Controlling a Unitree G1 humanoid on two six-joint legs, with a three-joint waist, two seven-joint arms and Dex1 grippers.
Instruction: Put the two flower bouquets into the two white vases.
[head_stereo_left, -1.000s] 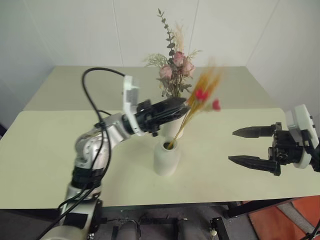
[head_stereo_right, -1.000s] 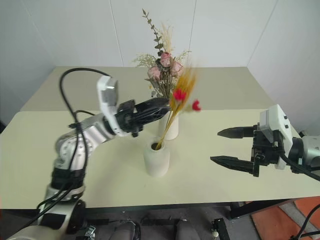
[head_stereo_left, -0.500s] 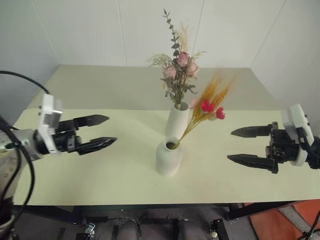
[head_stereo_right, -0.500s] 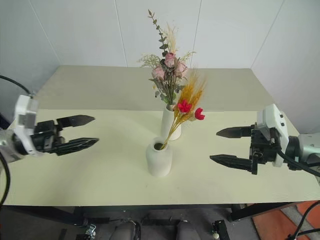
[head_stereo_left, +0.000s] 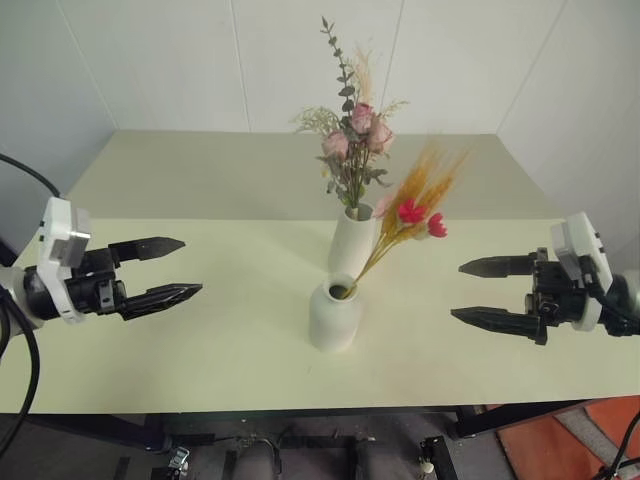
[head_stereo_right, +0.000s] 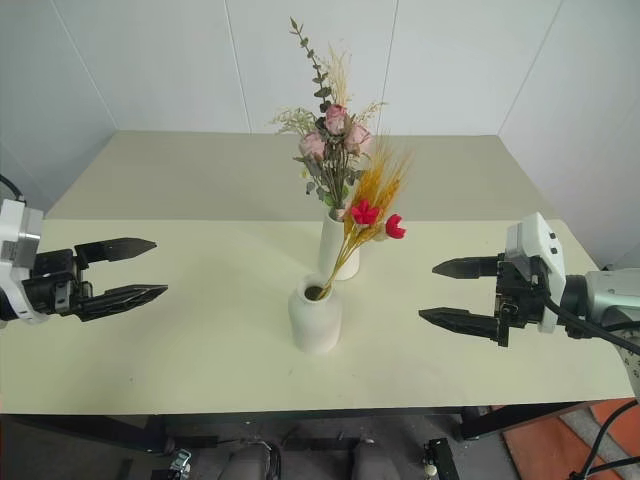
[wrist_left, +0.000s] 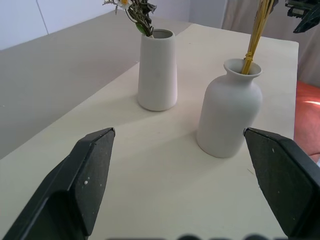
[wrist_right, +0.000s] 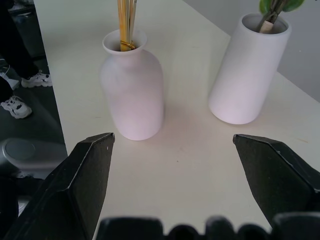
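The taller white vase (head_stereo_left: 352, 243) stands mid-table and holds the bushy bouquet of pink roses (head_stereo_left: 355, 140). In front of it the shorter round vase (head_stereo_left: 334, 314) holds the slim bouquet of yellow-orange stalks with red blossoms (head_stereo_left: 412, 212), leaning right. My left gripper (head_stereo_left: 181, 267) hangs open at the left, well away from the vases, with nothing between its fingers. Off to the right my right gripper (head_stereo_left: 478, 291) is open and empty too. The round vase (wrist_left: 229, 115) and the tall vase (wrist_left: 157, 70) both show in the left wrist view, and the right wrist view has them (wrist_right: 132, 92) (wrist_right: 249, 69) as well.
The vases stand on a pale yellow-green table (head_stereo_left: 230, 340) whose front edge is near me. A second table section (head_stereo_left: 200, 170) lies behind, against white walls. Shoes (wrist_right: 17, 106) show on the floor beside the table in the right wrist view.
My left gripper let go of the slim bouquet, opened and swung far out to the left. The slim bouquet stays in the round vase. The right gripper held still.
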